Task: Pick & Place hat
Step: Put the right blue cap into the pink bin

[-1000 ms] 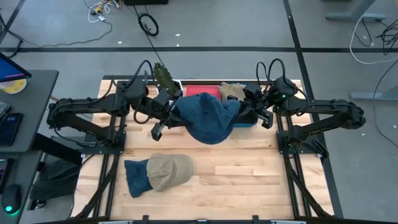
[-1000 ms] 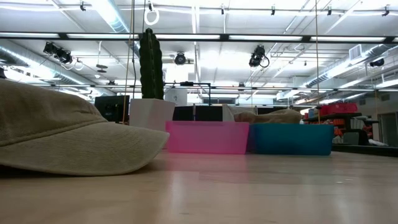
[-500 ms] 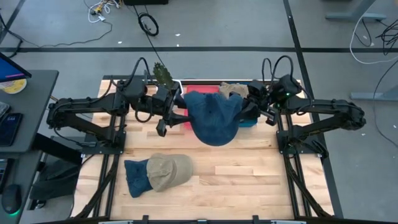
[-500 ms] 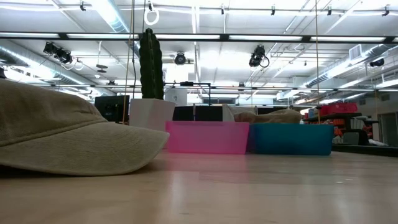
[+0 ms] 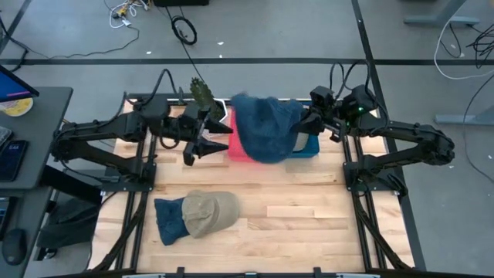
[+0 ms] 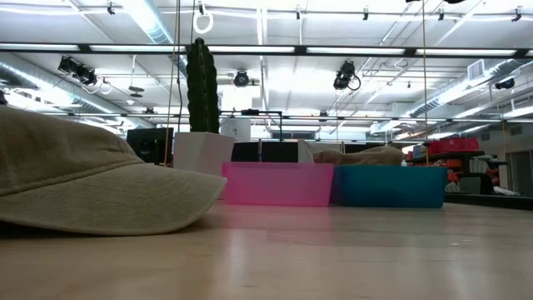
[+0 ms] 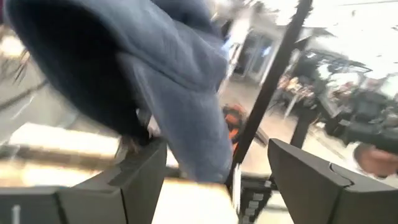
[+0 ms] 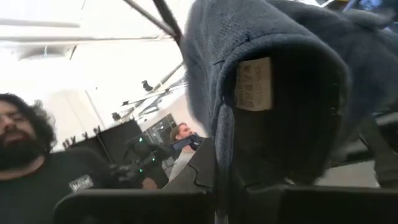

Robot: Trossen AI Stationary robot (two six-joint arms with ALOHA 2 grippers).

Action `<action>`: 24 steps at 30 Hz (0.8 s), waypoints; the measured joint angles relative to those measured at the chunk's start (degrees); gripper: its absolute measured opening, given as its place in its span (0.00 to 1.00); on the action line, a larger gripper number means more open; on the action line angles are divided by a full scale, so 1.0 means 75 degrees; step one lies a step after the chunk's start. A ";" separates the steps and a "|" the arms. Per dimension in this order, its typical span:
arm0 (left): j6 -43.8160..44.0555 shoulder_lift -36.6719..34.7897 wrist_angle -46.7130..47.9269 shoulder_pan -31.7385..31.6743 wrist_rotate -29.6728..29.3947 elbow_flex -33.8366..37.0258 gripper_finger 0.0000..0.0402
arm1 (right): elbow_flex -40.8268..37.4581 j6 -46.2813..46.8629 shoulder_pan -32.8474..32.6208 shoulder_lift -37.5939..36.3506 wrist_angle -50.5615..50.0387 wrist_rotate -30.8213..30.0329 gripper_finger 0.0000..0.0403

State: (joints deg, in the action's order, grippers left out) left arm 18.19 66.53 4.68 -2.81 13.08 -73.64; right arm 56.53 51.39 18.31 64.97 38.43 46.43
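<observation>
- Hat: we hold the blue knit one aloft over the pink bin and teal bin at the table's far edge, likely for a drop
- Right gripper is pinched on its edge, bearing it alone
- Left gripper sits just beside, fingers spread and clear
- Tan cap lies well apart near the front, leaving open room between

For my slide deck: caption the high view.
Right gripper holds the blue hat over the bins while the open left gripper sits beside it.
</observation>
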 joint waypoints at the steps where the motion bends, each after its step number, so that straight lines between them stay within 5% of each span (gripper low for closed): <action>1: 0.0123 -0.0075 0.0208 0.0003 -0.0212 0.0004 0.69 | 0.0000 0.0099 0.0052 0.0000 0.0001 -0.0037 0.01; 15: -0.0314 -0.0485 0.1308 0.0667 -0.1671 -0.0007 0.53 | 0.0000 0.1211 0.0638 0.0025 -0.0416 -0.0052 0.01; 24: -0.0254 -0.0488 0.1877 0.0795 -0.1706 -0.0007 0.48 | 0.0000 0.0245 0.0635 0.0325 -0.1809 -0.0130 0.02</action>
State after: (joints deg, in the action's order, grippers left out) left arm 16.28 62.87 18.76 3.15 0.28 -73.69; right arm 56.53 53.23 23.07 67.41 24.86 45.45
